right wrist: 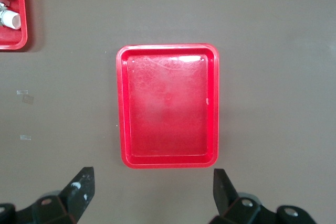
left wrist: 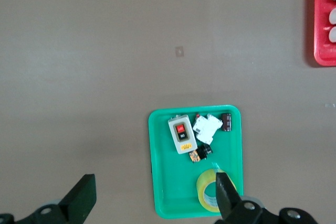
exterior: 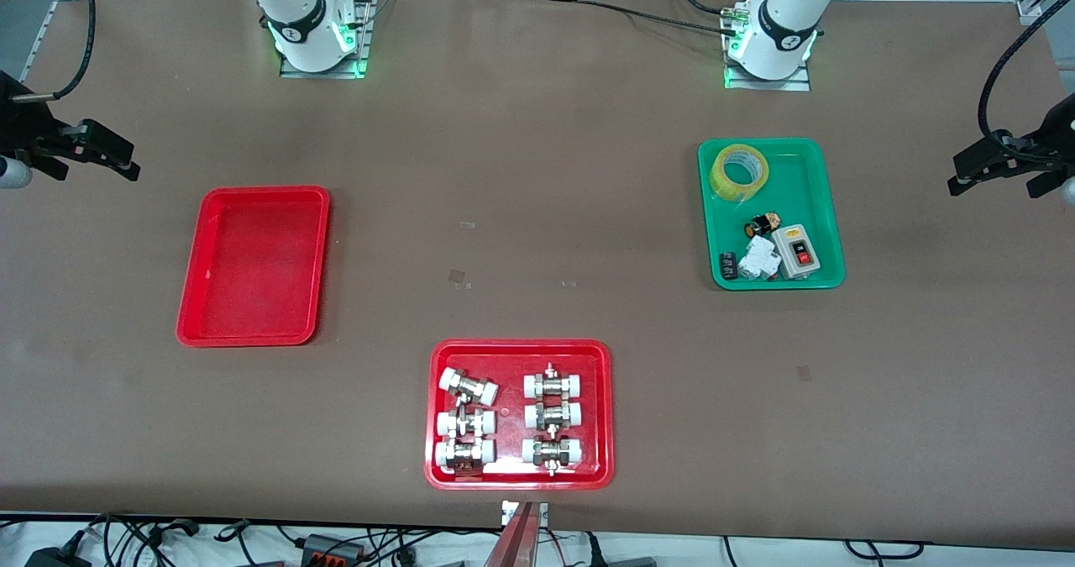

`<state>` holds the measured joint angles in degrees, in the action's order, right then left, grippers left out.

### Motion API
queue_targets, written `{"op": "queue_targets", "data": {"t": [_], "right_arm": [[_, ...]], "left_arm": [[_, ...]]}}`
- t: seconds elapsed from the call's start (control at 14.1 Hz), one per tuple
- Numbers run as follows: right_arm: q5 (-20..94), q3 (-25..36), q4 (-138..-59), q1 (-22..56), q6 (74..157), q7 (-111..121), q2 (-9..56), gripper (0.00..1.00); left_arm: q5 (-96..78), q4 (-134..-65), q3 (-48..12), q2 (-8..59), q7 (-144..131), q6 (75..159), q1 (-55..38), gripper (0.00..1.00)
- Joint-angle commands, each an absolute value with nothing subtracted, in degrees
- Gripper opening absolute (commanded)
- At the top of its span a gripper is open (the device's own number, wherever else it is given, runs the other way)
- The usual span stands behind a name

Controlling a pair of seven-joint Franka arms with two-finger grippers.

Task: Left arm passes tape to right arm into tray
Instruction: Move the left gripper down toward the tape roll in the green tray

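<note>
The tape [exterior: 739, 170], a translucent yellow roll, lies in the green tray [exterior: 806, 151] at the corner closest to the left arm's base. In the left wrist view the tape [left wrist: 201, 187] shows partly under one black finger. My left gripper [left wrist: 155, 182] hangs open high over that tray's edge, holding nothing. The tray [exterior: 252, 266], plain glossy red, sits toward the right arm's end of the table with nothing in it. My right gripper [right wrist: 153, 175] hangs open high above the table, just off the tray [right wrist: 168, 108]. Both grippers show in the front view.
A wider red tray [exterior: 521, 349] of several metal fittings sits nearest the front camera; its corner shows in both wrist views. The green tray also holds a grey switch box [exterior: 798, 249], a white breaker [exterior: 760, 258] and small dark parts. My black grippers with cables hang at both table ends.
</note>
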<state>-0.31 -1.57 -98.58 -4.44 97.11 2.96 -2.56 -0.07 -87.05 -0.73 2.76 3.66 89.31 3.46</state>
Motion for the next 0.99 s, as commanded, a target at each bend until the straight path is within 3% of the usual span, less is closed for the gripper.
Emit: {"op": "queue_targets", "data": {"t": [0.0, 0.21, 0.64, 0.92], "right_arm": [[0.18, -2.2, -99.4, -5.01, 96.68, 2.46, -3.69, 1.0], [0.18, -2.2, -99.32, -5.01, 96.42, 2.55, -3.78, 1.0], [0.18, -2.2, -97.39, -4.92, 95.36, 3.43, -2.82, 1.0], [0.26, -2.2, -97.21, -5.01, 95.19, 3.43, -2.37, 1.0]], "left_arm": [[-1.05, -86.22, -1.84, 3.78, 3.87, 81.51, 2.9, 1.0], [-1.32, -95.59, -2.81, 3.69, 2.9, 80.58, 2.9, 1.0], [-4.55, -128.0, -7.73, -1.14, -6.14, 105.24, 3.52, 1.0], [-6.85, -141.48, -8.09, -0.18, -6.33, 119.5, 3.78, 1.0]]}}
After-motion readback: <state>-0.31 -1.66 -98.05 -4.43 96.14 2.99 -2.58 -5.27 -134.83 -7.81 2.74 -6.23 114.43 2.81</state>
